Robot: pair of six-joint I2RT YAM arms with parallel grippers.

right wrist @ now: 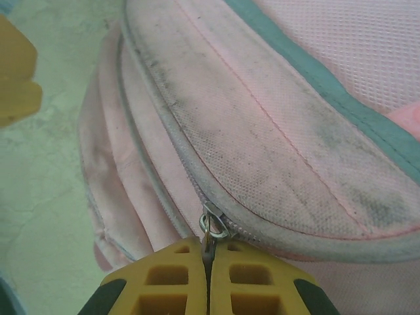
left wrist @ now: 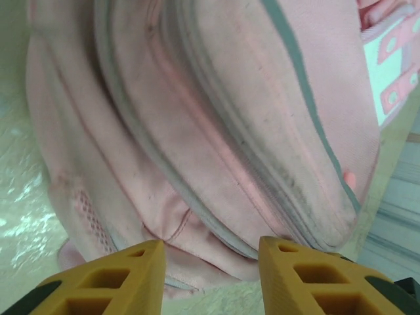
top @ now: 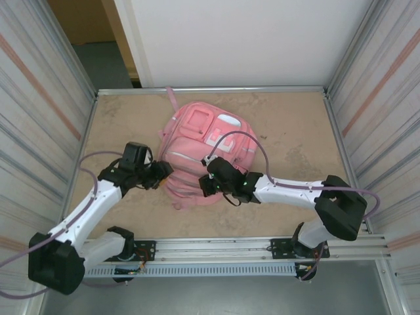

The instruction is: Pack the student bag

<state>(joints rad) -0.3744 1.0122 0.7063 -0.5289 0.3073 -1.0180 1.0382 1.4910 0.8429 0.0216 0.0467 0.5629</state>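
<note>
Soft, grubby pink woven student bag (top: 197,157) bulges on the sandy table (top: 295,144). The right hand (right wrist: 209,262) pinches its small metal zip pull (right wrist: 211,226). The left hand (left wrist: 211,252) stands partly spread, seemingly empty.

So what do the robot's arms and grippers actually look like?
Both the left arm and right arm have white links with black joints, and a mauve cable loops along each. The left gripper and right gripper have blocky yellow-orange fingers with rectangular cut-outs and black bases.
</note>
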